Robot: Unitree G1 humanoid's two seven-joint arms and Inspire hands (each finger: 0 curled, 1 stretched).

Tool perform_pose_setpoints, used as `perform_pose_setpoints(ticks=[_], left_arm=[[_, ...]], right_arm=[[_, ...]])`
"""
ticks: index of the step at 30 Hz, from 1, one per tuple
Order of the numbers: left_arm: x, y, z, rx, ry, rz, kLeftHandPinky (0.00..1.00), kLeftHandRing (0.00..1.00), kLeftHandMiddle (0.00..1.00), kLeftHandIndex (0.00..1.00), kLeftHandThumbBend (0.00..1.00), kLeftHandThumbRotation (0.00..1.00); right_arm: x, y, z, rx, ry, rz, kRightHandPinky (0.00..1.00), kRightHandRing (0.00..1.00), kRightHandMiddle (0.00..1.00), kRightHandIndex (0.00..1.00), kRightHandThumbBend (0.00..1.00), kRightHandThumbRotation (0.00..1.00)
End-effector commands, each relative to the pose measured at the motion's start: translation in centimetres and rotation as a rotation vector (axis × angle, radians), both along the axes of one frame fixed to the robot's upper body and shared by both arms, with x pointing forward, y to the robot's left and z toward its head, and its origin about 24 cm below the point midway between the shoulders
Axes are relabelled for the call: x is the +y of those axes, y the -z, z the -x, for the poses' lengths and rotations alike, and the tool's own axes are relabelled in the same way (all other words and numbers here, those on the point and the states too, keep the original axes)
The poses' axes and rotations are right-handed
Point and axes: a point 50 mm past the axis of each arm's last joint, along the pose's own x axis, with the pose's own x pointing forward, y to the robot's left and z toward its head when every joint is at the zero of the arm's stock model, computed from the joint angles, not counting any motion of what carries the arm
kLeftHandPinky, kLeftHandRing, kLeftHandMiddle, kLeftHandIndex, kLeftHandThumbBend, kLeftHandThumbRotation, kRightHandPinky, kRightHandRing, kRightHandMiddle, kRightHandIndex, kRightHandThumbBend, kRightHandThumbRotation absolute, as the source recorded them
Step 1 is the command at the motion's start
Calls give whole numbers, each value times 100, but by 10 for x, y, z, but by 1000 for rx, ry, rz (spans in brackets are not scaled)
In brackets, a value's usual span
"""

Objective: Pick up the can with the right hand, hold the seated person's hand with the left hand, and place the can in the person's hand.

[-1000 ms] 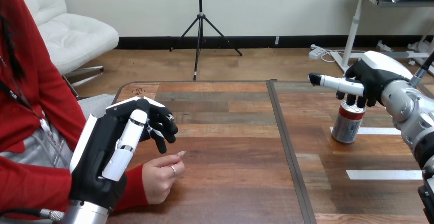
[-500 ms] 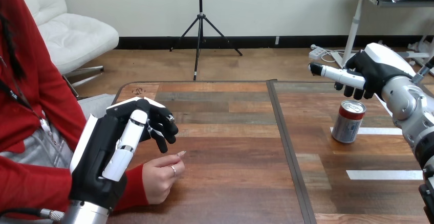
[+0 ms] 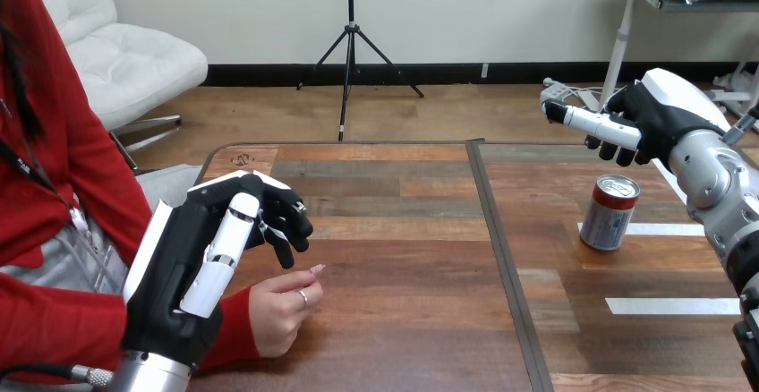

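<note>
One view logged, the head view, with entries as I read them from the remote station.

Item 1: a short cylindrical metal drinks can with a red-and-silver body and a silver lid with a pull tab. It stood upright on the right half of the brown wooden plank table, at the left end of a strip of white tape. A second white strip lay nearer me. I judged the can light, stiff if full but easily dented if empty. Its smooth walls looked slippery, and a careless knock would tip its tall, narrow stance. I noted mid-body as the place to take hold, thumb on one side and fingers opposite, clear of the lid rim.

Item 2: right hand. It hung above and slightly beyond the can, apart from it, on a forearm entering from the right edge. The thumb stretched straight toward the view's left and the fingers bent loosely downward. The hand was half open and held nothing.

Item 3: left hand. It was poised with its white back turned left, over the person's red sleeve. The fingers hung in a relaxed bend above the person's hand and gripped nothing. I could not tell whether the palm touched the wrist.

Item 4: the person's hand lay on the table at the left, loosely closed and empty, well apart from the can.
</note>
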Motion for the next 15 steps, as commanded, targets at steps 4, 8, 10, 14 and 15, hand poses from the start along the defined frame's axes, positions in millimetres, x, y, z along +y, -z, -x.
perform_pose_setpoints(ticks=[4, 8, 10, 14, 15], left_arm=[[-2, -10, -9, -57, 13, -13, 27, 40, 43, 42, 11, 81], [-2, -10, -8, -53, 17, -2, 27, 40, 43, 42, 10, 81], [-2, -10, -8, -51, 16, 0, 27, 40, 43, 42, 10, 81], [-3, -10, -8, -53, 14, -3, 26, 40, 43, 42, 11, 80], [-3, -10, -7, -54, 15, -3, 26, 40, 43, 42, 11, 80]], right_arm=[[2, -36, -12, -76, -11, 22, 58, 59, 60, 59, 99, 100], [0, -33, -11, -47, -9, 43, 62, 66, 67, 65, 98, 100], [0, -32, -11, -28, -7, 55, 63, 67, 69, 67, 99, 100], [-1, -29, -10, 2, -2, 68, 64, 71, 73, 70, 100, 100], [-1, -28, -10, 5, -1, 69, 64, 72, 73, 70, 100, 100]])
